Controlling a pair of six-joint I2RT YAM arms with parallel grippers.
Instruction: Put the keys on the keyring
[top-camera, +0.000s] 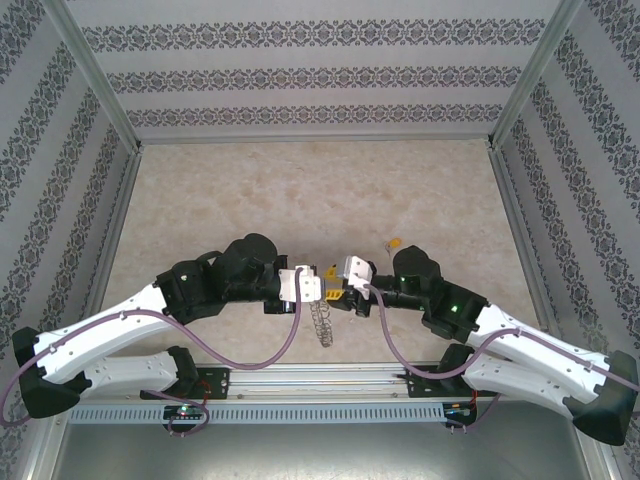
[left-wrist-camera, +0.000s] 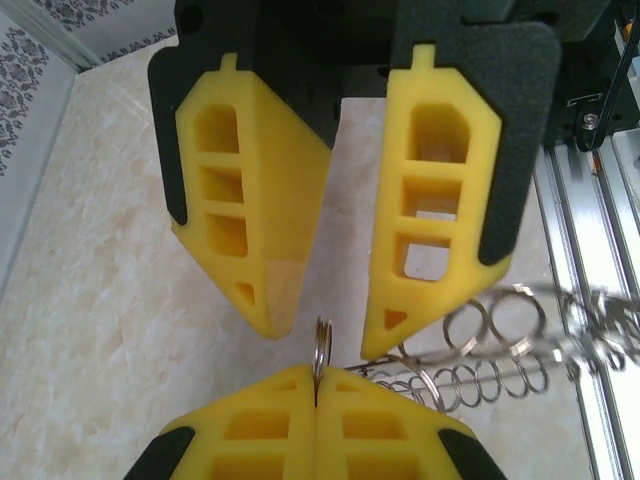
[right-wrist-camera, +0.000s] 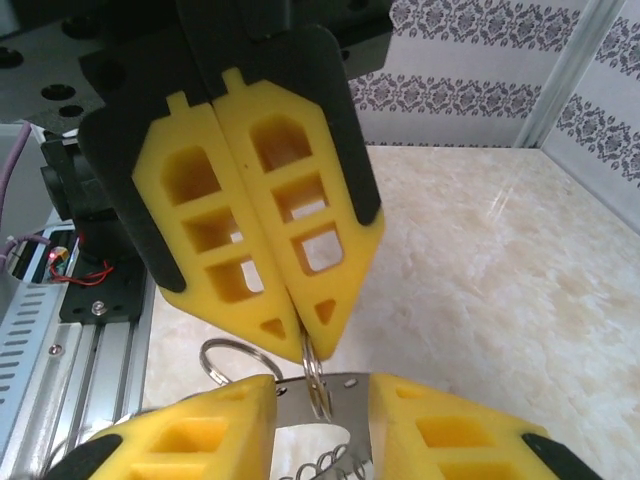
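Observation:
The keyring (top-camera: 322, 322) hangs between both grippers above the table's near edge, its wire loops dangling. My left gripper (left-wrist-camera: 318, 378) is shut on one small wire loop (left-wrist-camera: 321, 345) of the keyring, held edge-on. My right gripper (right-wrist-camera: 320, 390) is closing on the keyring's flat grey plate (right-wrist-camera: 350, 400), which spans the gap between its fingers. The pinched loop (right-wrist-camera: 316, 375) hangs from the left gripper's tips in front of that plate. A tiny yellow-orange key (top-camera: 394, 242) lies alone on the table beyond the right arm.
The marble tabletop (top-camera: 300, 190) stretches behind the grippers to patterned walls. A metal rail (top-camera: 320, 380) with the arm bases runs along the near edge, just below the hanging loops (left-wrist-camera: 500, 375).

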